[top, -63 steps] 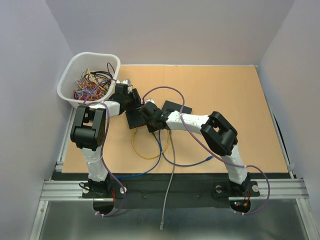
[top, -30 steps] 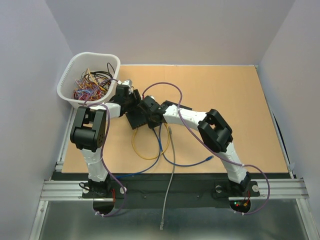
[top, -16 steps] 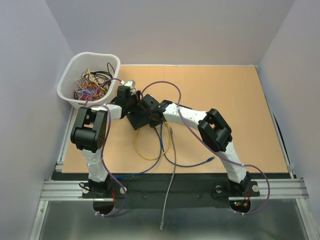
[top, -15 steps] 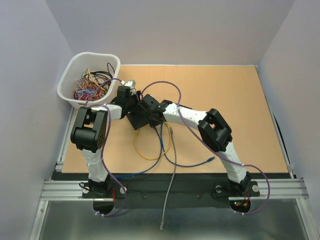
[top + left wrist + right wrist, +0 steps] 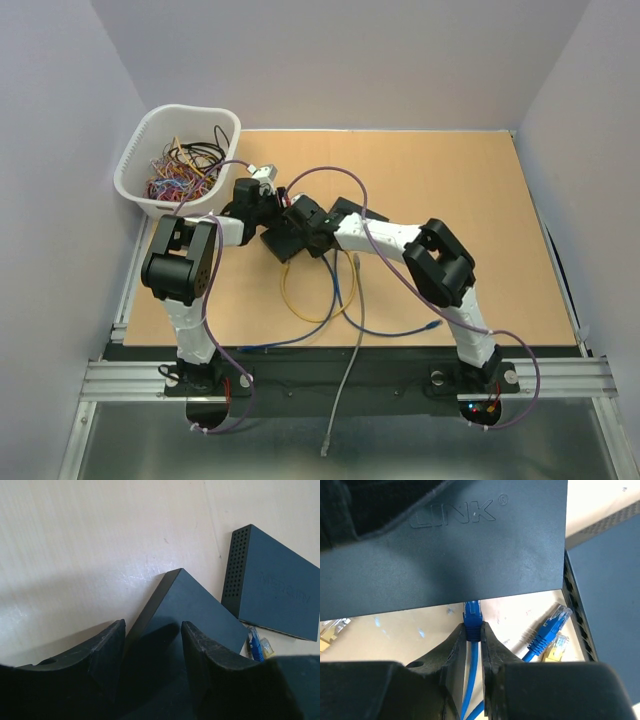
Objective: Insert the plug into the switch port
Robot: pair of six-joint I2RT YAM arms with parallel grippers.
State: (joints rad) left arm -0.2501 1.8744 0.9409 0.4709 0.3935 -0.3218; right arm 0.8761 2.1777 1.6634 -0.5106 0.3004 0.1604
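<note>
R gripper point(image 5: 473, 629): pressed tight on the blue plug point(image 5: 472, 614), one finger each side, its cable hanging down btw them.
blue plug: tip is right at the near edge of the switch point(image 5: 445, 550) & touches it. Can't tell if it's inside a hole or just under the edge.
switch: flat black box w/ "LINK" on top. It's on the surface point(image 5: 450, 190), left of the middle, where both arms meet.
L gripper point(image 5: 152, 627): fingers apart, w/ a corner of the switch poking out btw them. The switch edge meets one finger point(image 5: 107, 650). Can't tell if it's squeezing or just sitting round it.
other black box point(image 5: 275, 595): rows of little holes on one side, lies just beside the switch.
spare blue plug point(image 5: 546, 629): loose on the surface btw the switch & the other black box. It has a clear tip & a yellowish plug point(image 5: 561, 642) next to it.
yellow cable point(image 5: 308, 320): a loop on the surface, on the near side of the switch.
gray cable point(image 5: 345, 380): runs from near the switch down past the surface's near edge.
basket point(image 5: 150, 203): white, far-left corner, full of tangled wires.
</note>
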